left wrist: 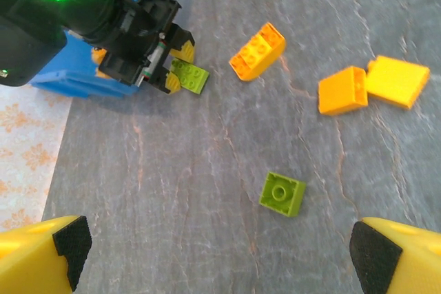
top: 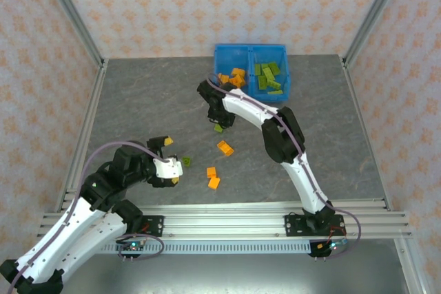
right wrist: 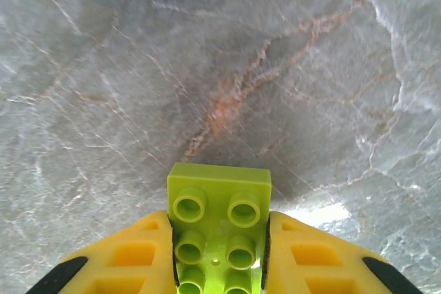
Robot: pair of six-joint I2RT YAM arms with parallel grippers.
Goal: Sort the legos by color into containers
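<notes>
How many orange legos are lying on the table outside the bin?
3 orange legos: one mid-table beside the right arm; two side by side, and, just below-left of it in the top view. The right arm may hide more.

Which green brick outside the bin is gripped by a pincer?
The oblong green brick, clamped in the right pincer; the small square green brick lies loose, ungripped.

Loose on table (top: 138, 101): 3 orange bricks (top: 225, 147), 1 green brick (top: 187, 162). There was 1 blue bin (top: 269, 49) with 2 compartments (top: 227, 60); the bricks inside were too clustered to count.
</notes>
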